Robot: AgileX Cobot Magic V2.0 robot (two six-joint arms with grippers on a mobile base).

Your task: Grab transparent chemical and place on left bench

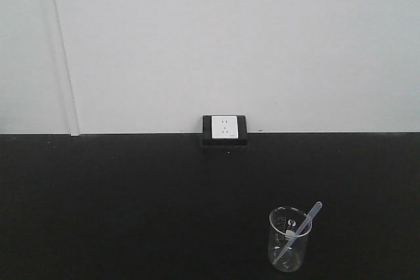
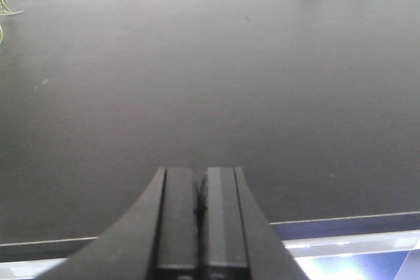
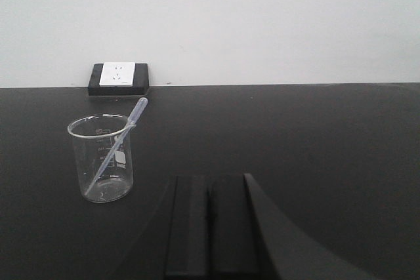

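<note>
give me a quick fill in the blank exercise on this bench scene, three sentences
1. The small clear glass beaker holds exactly ____ slender colourless see-through plastic pipette.
2. The beaker stands on a flat ____ bench top.
3. The beaker shows in the right wrist view but not in the ____ wrist view.
Missing words: one, black, left.

Left tool [image 2: 199, 213] and right tool [image 3: 209, 227], each with jaws pressed together.
</note>
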